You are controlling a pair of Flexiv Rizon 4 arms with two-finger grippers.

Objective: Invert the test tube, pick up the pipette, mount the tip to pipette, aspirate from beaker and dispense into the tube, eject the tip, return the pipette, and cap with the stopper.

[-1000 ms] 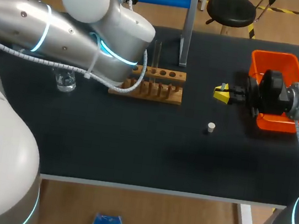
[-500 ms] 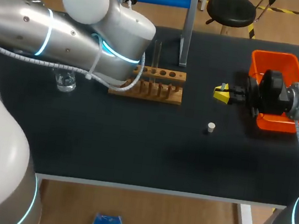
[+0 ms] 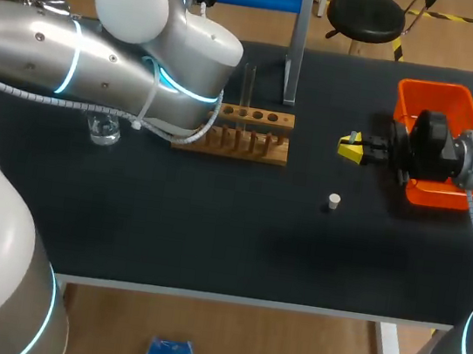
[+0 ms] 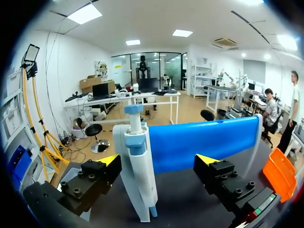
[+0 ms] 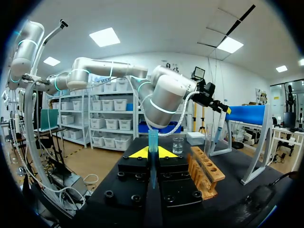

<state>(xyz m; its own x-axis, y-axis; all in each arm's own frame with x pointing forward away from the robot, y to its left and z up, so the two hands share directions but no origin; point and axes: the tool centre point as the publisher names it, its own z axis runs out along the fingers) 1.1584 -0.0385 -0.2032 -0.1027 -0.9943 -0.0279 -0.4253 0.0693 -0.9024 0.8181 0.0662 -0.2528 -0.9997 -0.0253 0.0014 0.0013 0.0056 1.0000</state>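
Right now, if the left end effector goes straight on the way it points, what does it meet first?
Most likely the pipette: it stands ahead of the left end effector, in line with the gap between the open fingers. How near is unclear.

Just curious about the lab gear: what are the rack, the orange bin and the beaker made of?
The rack looks like wood: tan, matte, with drilled holes. The orange bin seems moulded plastic: uniform colour, smooth walls. The beaker is transparent, probably glass, though clear plastic is possible.
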